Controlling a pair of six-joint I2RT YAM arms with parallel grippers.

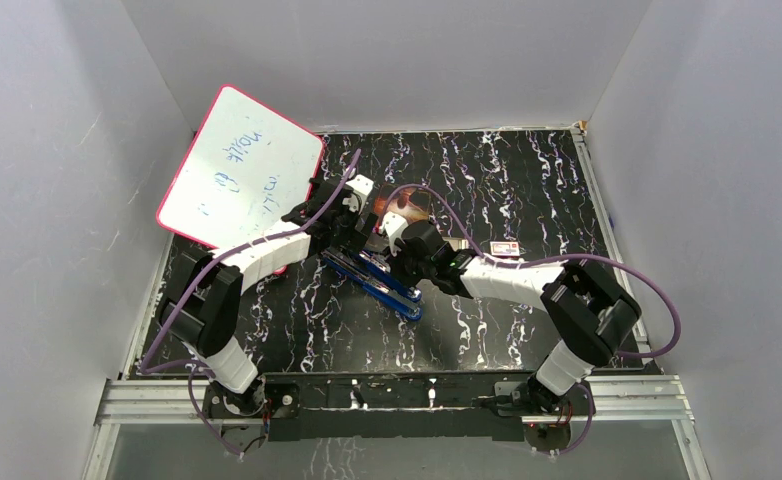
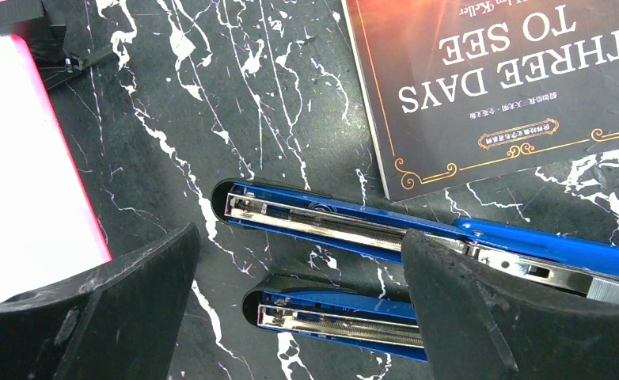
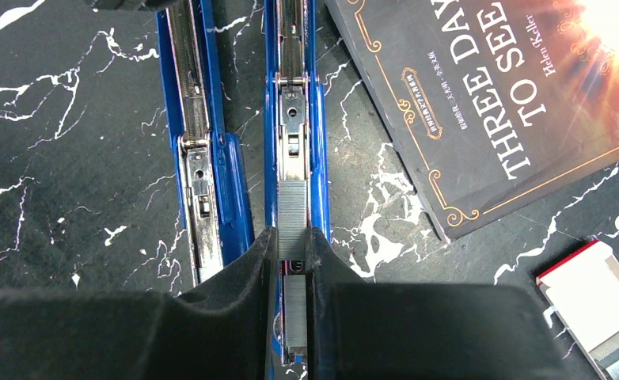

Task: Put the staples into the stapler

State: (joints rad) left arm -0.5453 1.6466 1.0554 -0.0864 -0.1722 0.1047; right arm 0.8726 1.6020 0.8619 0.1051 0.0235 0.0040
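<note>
From above, a pink-rimmed whiteboard [image 1: 242, 165] leans at the far left of the marbled tabletop [image 1: 527, 180]. A book [image 1: 407, 205] lies mostly hidden behind my two wrists, and a small red-and-white box [image 1: 507, 248] sits to the right. My left pincer [image 1: 352, 228] and right pincer [image 1: 399, 262] meet over the blue stapler [image 1: 392, 292].

My left wrist view shows my left pincer [image 2: 298, 245] spread wide and holding nothing. It hangs over the stapler's open channel [image 2: 330, 218] and a second blue rail [image 2: 330, 317] just nearer. The book is beyond them and the whiteboard is to the left. The staples [image 2: 617, 290] show at the right edge.

In my right wrist view, my right pincer [image 3: 292, 245] is closed narrowly, pinching the staples [image 3: 294, 210] in the stapler's channel. The second rail lies to the left, the book and box to the right.
</note>
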